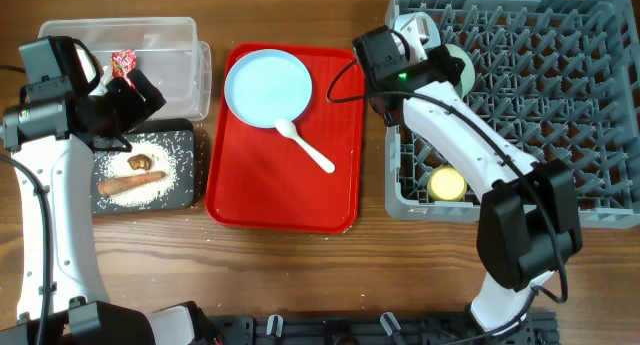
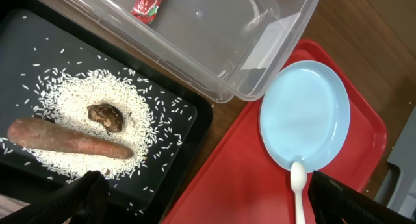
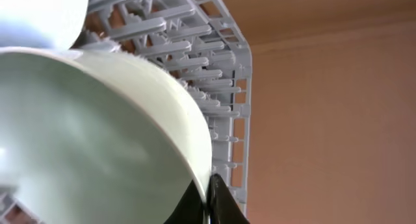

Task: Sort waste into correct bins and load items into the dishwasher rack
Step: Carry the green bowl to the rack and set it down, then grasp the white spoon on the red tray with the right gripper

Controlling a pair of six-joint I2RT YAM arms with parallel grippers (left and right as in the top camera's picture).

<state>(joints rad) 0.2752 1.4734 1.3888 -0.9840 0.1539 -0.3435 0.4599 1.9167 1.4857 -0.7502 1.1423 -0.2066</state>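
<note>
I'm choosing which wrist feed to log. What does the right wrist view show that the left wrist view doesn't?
Only right wrist: a mint bowl, pinched at its rim by the right gripper, against the pegs of the grey rack. Only left wrist: black tray with rice, brown lump and orange-brown piece; clear tub holding the red wrapper; blue plate and white spoon on the red tray. Shared: nothing certain; a grey sliver at the left wrist view's edge may be the rack.
</note>
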